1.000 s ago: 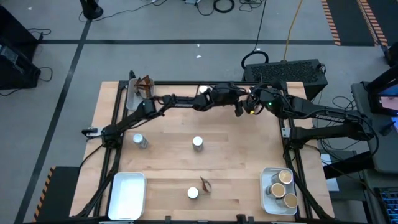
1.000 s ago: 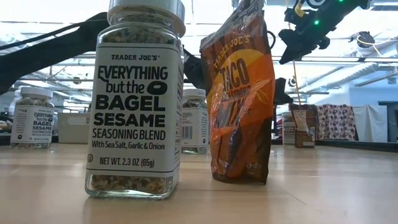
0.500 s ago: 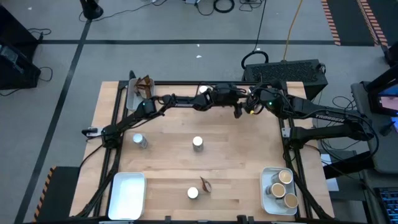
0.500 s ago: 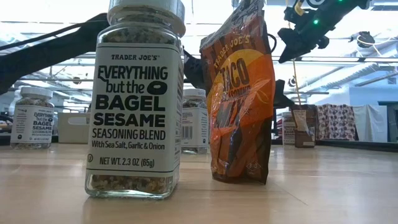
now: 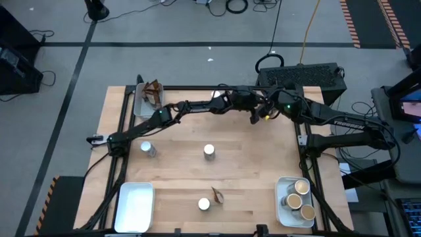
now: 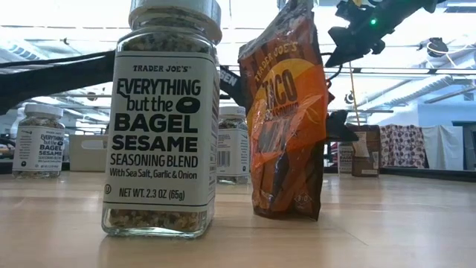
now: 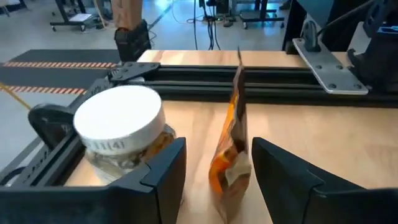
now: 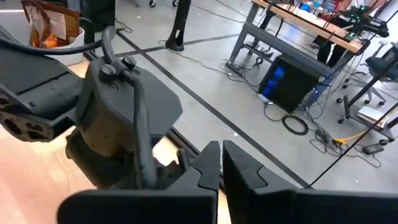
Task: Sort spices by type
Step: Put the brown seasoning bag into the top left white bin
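Reaching along desk's [image 5: 263, 171] far edge, your left tool [image 7: 214, 171] sits with fingers parted, straddling upright crinkly sachet [image 7: 231, 152] but not visibly pinching it. Sachet thin, edge-on, long axis vertical; white-lidded jar [image 7: 124, 130] just beside, hard against black frame rail. Right tool [image 8: 219, 165] clenched, empty, close by, probably above same edge. Mid-desk open: three round jars [image 5: 209, 151] upright and well apart. Tan-lidded jars [image 5: 297, 196] fill near right tray [image 5: 281, 210]; sachets [image 5: 152, 92] in far left tray.
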